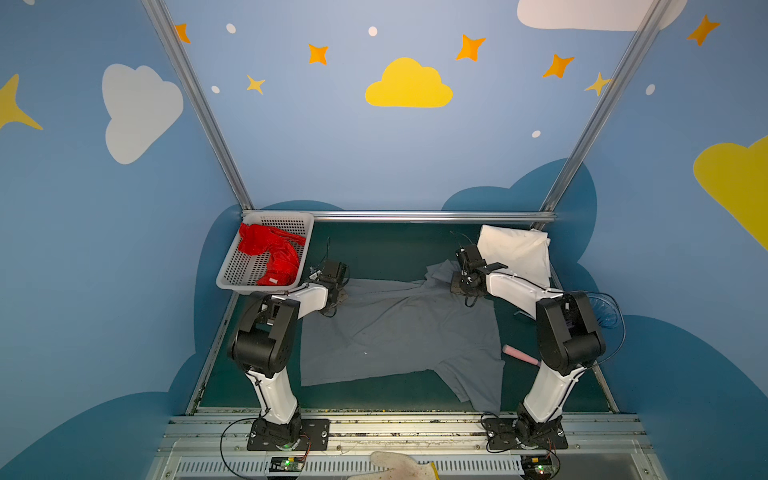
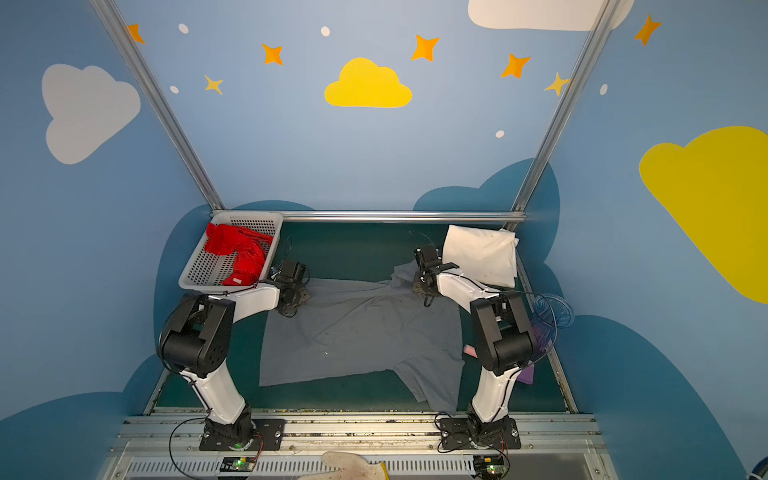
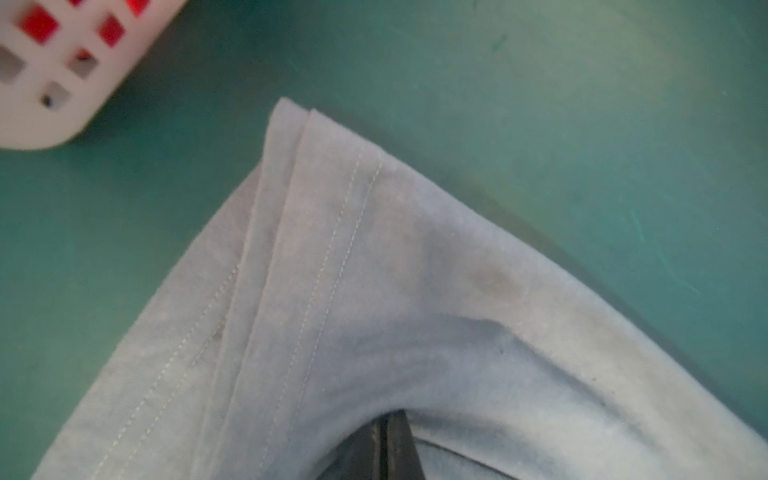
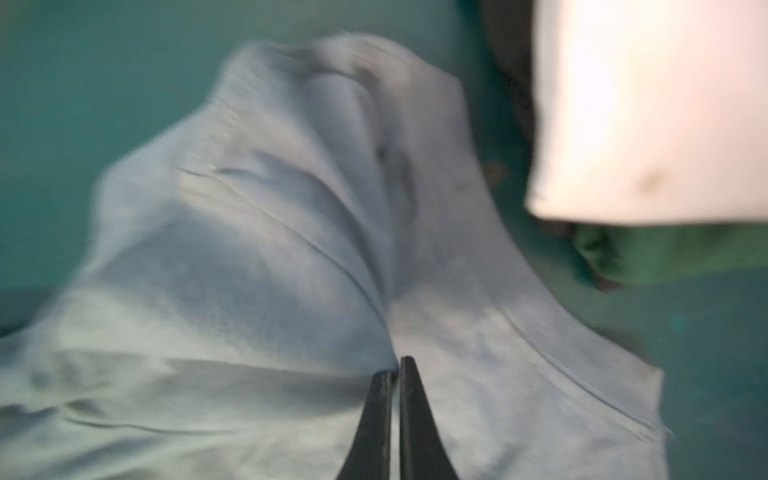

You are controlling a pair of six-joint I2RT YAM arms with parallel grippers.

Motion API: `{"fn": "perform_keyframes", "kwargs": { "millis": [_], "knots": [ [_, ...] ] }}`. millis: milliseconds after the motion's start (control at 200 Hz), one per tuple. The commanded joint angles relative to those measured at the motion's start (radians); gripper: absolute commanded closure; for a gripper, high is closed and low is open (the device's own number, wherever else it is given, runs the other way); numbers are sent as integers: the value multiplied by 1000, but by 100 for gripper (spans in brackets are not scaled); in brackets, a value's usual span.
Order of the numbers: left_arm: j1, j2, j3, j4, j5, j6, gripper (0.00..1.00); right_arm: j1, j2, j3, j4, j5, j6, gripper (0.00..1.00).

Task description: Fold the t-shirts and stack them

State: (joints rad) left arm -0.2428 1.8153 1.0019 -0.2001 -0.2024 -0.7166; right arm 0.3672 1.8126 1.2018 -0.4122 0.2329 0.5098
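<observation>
Left pincer, right pincer each pinching grey t-shirt far edge (opposite ends); cloth spreads nearward between them.

- Left arm: base at the near edge, elbow raised, white forearm reaching far and inward.
- Left hand: held low, jaws pressed together on a pinch of the grey t-shirt.
- Right arm: mirrored pose, forearm reaching far and left.
- Right hand: held low, jaws likewise closed on the same t-shirt.
</observation>
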Motion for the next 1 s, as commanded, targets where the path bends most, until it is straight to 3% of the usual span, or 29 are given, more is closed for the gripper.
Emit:
{"fn": "perform_keyframes", "kwargs": {
  "millis": [0,240,325,415,501,796,996],
  "knots": [
    [12,62,-31,-54,55,-1,96,-32,-55,-33,-37,43,27,93],
    [21,64,-28,-48,64,-3,96,-76,-106,-65,-39,5,19,88],
    [21,62,-28,-48,63,-5,96,-68,-113,-24,-72,-67,-11,79],
    [21,62,-28,-49,64,-3,96,-22,-104,29,-98,-136,-40,62],
    [21,63,-28,-51,66,3,96,29,-76,88,-116,-175,-62,57],
    [20,53,-41,-44,72,5,96,126,124,288,-114,-292,-60,53],
    [23,48,-49,-33,79,11,96,165,351,562,-293,-182,-132,53]
  ]
}}
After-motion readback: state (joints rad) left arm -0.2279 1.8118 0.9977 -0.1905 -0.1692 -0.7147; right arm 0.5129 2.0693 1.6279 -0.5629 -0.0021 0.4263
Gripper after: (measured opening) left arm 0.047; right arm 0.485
